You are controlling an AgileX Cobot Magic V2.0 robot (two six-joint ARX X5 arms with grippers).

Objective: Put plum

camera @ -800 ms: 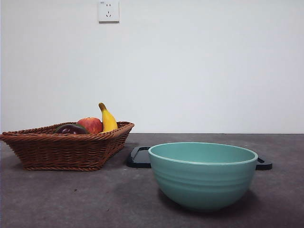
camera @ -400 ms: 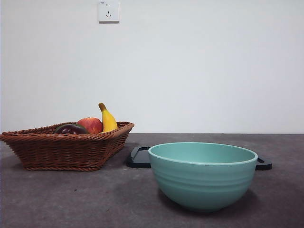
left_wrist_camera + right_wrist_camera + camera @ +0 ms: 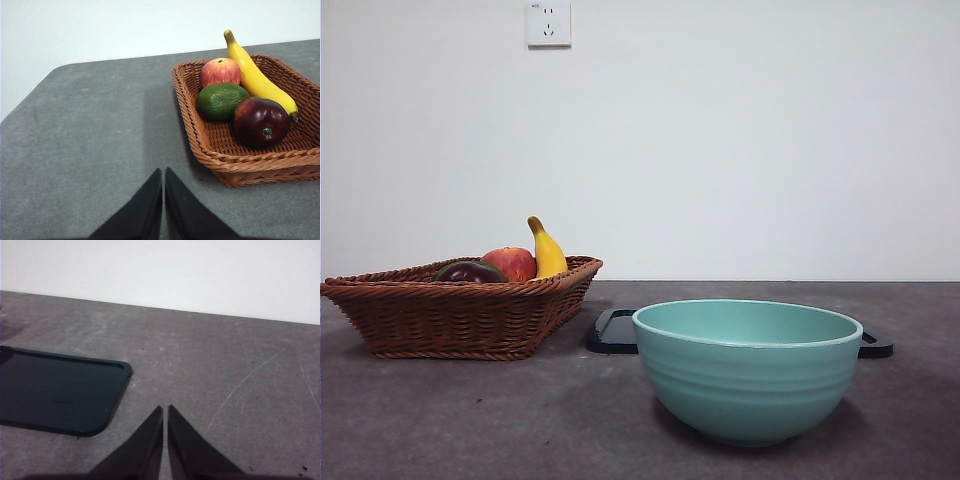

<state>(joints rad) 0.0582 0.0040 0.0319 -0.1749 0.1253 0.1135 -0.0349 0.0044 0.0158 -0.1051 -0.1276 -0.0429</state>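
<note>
The dark maroon plum (image 3: 261,121) lies in the brown wicker basket (image 3: 240,162), next to a dark green oval fruit (image 3: 221,100), a red apple (image 3: 220,71) and a banana (image 3: 256,76). In the front view the plum (image 3: 469,272) just shows above the basket rim (image 3: 460,315) at the left. My left gripper (image 3: 163,172) is shut and empty above bare table, apart from the basket. My right gripper (image 3: 165,410) is shut and empty above bare table, beside a dark tray (image 3: 57,390). Neither arm shows in the front view.
A teal bowl (image 3: 748,368) stands near and large at the middle right of the front view. The dark flat tray (image 3: 612,331) lies behind it, between bowl and basket. A wall with a socket (image 3: 548,23) is behind the table.
</note>
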